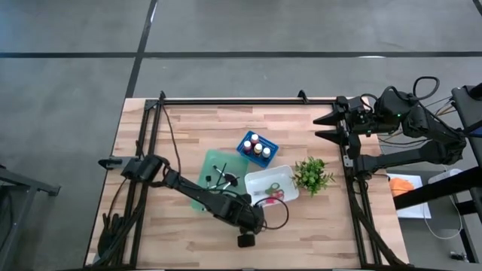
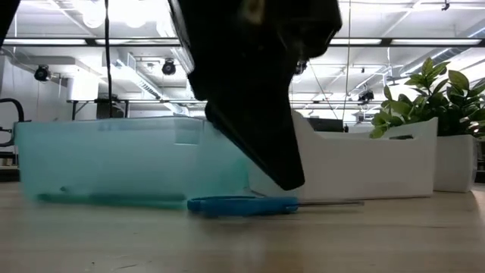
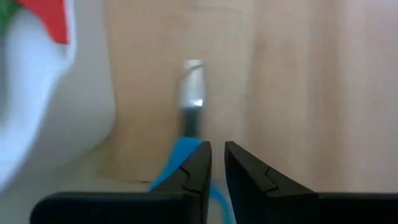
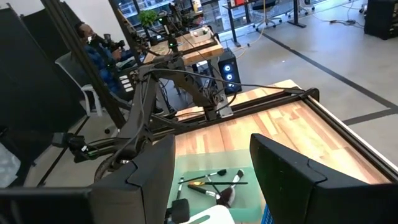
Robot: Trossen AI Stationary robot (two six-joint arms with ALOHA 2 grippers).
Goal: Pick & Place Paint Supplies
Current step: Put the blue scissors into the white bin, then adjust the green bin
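The blue-handled scissors (image 2: 242, 205) lie flat on the table, blade (image 3: 193, 93) pointing away from the handle (image 3: 181, 155). My left gripper (image 3: 217, 163) (image 2: 292, 182) (image 1: 252, 218) hovers just above the handle, pointing down, its fingers shut to a narrow slit. Dark-handled brushes (image 1: 224, 179) (image 4: 214, 185) lie in the teal tray (image 1: 213, 169) (image 2: 114, 159). Paint bottles (image 1: 257, 147) stand in a blue basket. Red and green scissors (image 1: 273, 193) lie in the white bin (image 1: 263, 179) (image 2: 364, 163). My right gripper (image 1: 324, 128) (image 4: 211, 180) waits open at the far right.
A small leafy plant (image 1: 312, 175) (image 2: 443, 98) stands in a white pot right of the white bin. A black frame rail (image 1: 248, 101) runs along the table's far edge and down both sides. Bare wood lies near the table's near edge.
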